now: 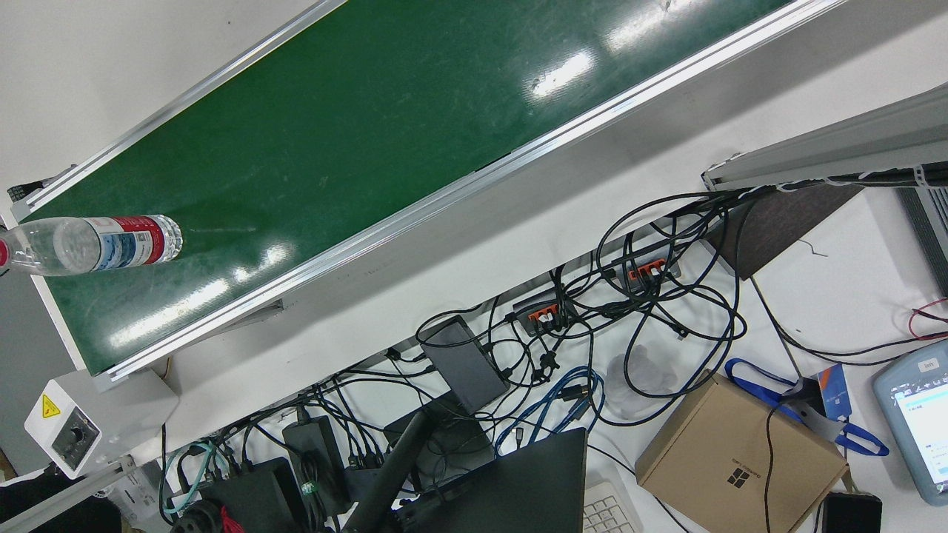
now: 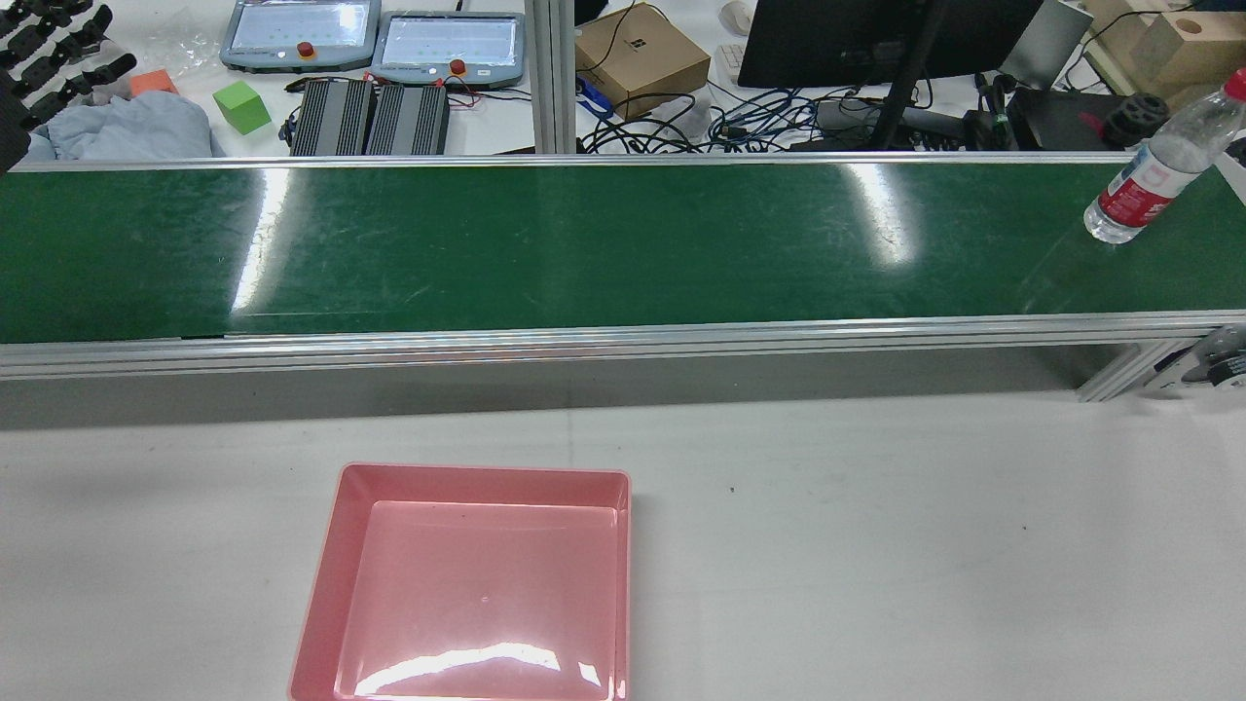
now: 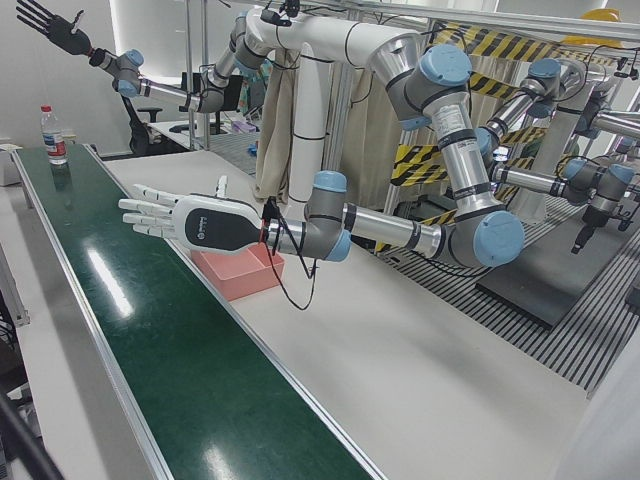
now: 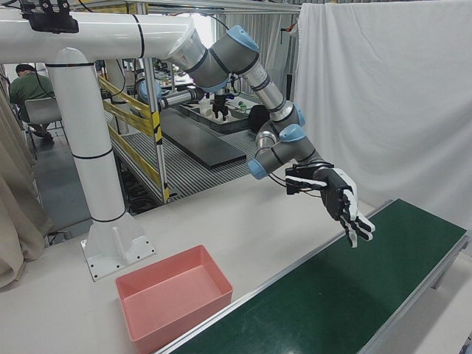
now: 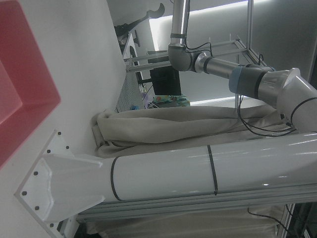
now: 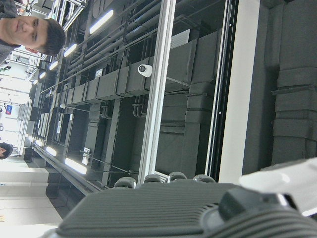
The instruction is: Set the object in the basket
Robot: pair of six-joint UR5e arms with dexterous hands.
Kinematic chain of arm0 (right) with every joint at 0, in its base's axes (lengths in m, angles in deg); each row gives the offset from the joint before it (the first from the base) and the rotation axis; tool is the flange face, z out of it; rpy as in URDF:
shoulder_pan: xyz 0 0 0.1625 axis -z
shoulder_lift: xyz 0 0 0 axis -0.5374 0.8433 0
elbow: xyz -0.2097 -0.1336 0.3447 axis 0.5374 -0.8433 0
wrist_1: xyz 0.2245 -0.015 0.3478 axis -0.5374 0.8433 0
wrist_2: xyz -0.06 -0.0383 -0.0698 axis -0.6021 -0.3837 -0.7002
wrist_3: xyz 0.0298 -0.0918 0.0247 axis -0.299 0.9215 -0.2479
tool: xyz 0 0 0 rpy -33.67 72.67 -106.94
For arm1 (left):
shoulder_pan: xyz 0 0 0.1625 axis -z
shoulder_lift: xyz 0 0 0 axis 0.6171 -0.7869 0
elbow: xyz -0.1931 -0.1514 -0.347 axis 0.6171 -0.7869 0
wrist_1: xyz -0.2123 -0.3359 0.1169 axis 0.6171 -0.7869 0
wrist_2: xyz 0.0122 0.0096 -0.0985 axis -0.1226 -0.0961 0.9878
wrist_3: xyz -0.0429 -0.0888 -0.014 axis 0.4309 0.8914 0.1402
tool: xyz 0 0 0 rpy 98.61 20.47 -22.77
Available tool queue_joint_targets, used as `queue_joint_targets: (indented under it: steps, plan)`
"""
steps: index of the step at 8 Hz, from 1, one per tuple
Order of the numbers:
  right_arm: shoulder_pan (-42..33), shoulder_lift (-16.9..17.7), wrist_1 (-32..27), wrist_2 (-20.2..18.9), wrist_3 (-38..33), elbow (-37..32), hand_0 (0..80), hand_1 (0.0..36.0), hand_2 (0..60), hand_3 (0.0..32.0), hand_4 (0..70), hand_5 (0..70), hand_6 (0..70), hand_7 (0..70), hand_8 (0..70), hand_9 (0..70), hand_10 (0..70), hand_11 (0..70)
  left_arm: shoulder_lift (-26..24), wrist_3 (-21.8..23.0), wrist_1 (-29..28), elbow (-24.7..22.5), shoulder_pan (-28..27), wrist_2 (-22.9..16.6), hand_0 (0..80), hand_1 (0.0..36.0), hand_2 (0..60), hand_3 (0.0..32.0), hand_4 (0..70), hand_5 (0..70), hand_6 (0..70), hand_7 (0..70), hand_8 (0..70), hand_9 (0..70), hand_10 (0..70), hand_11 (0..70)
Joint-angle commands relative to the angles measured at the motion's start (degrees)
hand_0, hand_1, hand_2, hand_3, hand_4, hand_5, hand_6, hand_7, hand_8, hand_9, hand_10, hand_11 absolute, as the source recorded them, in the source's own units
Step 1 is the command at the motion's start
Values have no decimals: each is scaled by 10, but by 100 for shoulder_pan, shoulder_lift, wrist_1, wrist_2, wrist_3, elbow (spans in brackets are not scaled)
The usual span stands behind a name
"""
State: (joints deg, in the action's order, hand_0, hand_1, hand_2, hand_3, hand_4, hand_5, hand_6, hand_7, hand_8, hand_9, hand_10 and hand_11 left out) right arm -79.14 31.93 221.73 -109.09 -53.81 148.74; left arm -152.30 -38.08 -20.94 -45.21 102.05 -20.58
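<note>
A clear water bottle [image 2: 1154, 166] with a red label stands upright on the green conveyor belt [image 2: 584, 243] at its far right end. It also shows in the front view [image 1: 96, 243] and the left-front view [image 3: 52, 135]. The pink basket [image 2: 326, 584] sits empty on the white table, left of centre. My left hand [image 3: 185, 218] is open, fingers stretched flat, hovering over the belt beside the basket [image 3: 225, 275], far from the bottle. It also shows in the right-front view [image 4: 343, 200] and the rear view [image 2: 54, 58]. My right hand [image 3: 45, 22] is raised high, fingers spread, holding nothing.
Beyond the belt lie cables, a cardboard box [image 2: 642, 58], a monitor, two teach pendants [image 2: 370, 39] and a green cube [image 2: 241, 105]. The white table [image 2: 876, 535] spreads to the right of the basket. The arms' white post [image 4: 96, 169] stands behind the basket.
</note>
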Motion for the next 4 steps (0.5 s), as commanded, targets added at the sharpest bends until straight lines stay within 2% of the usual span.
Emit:
queue_joint_targets:
  steps: [1, 3, 4]
  plan:
    - [2, 0, 0, 0, 0, 1, 0, 0, 0, 0, 0, 0, 0, 0, 0, 0, 0, 0, -43, -312, 157, 118, -293, 30, 526, 92, 0, 0, 105, 133, 23, 0, 24, 5, 62, 105]
    - [2, 0, 0, 0, 0, 1, 0, 0, 0, 0, 0, 0, 0, 0, 0, 0, 0, 0, -52, -314, -52, 530, -286, 47, 514, 79, 0, 0, 77, 122, 12, 0, 11, 0, 55, 95]
    - [2, 0, 0, 0, 0, 1, 0, 0, 0, 0, 0, 0, 0, 0, 0, 0, 0, 0, -43, -314, -79, 576, -286, 47, 509, 77, 0, 0, 77, 115, 12, 0, 9, 0, 53, 90]
